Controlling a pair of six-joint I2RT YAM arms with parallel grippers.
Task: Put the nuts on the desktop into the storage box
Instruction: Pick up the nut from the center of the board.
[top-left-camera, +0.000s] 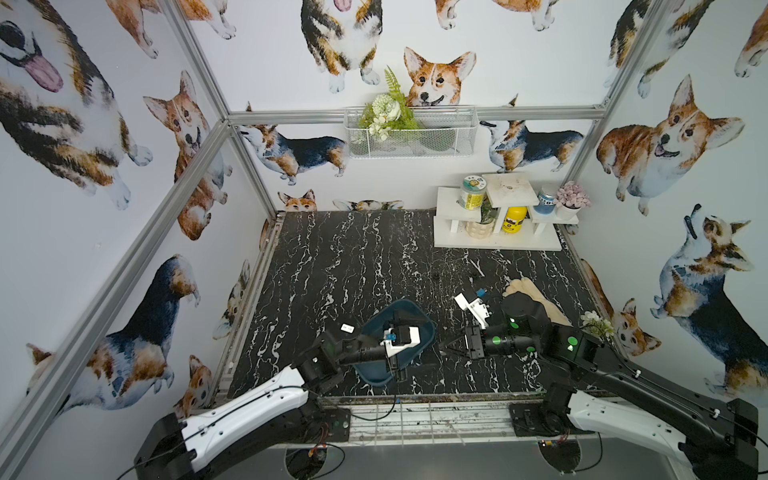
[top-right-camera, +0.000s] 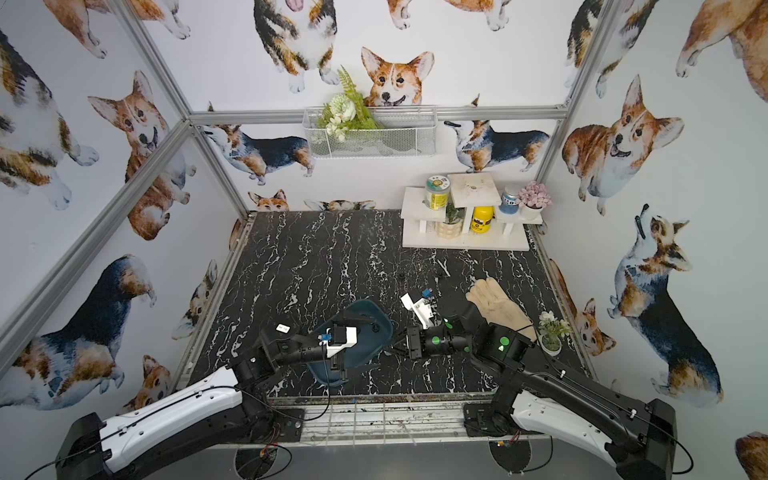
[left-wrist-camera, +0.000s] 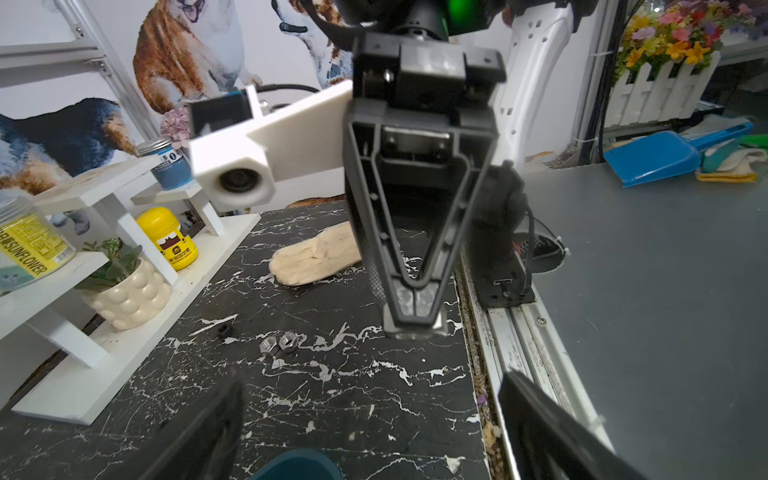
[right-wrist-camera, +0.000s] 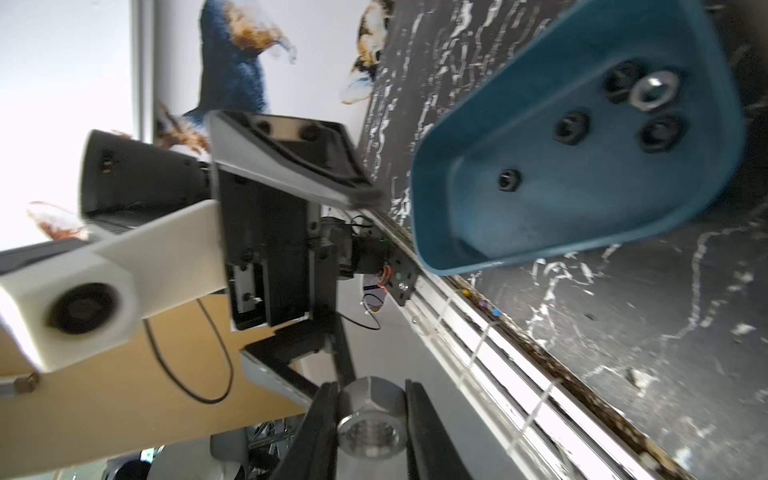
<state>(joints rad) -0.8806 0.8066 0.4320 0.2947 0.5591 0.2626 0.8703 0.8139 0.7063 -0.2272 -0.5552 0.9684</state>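
Note:
The teal storage box (top-left-camera: 424, 330) (top-right-camera: 376, 328) sits tilted on the black marble desktop (top-left-camera: 353, 257) near its front edge. In the right wrist view the box (right-wrist-camera: 540, 208) holds one silver nut (right-wrist-camera: 652, 89) and several black nuts (right-wrist-camera: 571, 126). My left gripper (top-left-camera: 409, 345) (left-wrist-camera: 372, 380) hovers over the box, open and with nothing in it. Just right of the box, my right gripper (top-left-camera: 446, 345) (right-wrist-camera: 371, 390) is shut on a silver nut (right-wrist-camera: 370, 419). Two silver nuts (left-wrist-camera: 277, 344) and a black nut (left-wrist-camera: 224, 330) lie on the desktop beyond.
A white stepped shelf (top-left-camera: 494, 241) with jars and a potted plant stands at the back right. A beige glove (top-left-camera: 536, 299) and a small flower pot (top-left-camera: 598, 326) lie by the right arm. A white wire basket (top-left-camera: 411, 141) hangs on the back wall. A metal rail (top-left-camera: 415, 419) borders the front edge.

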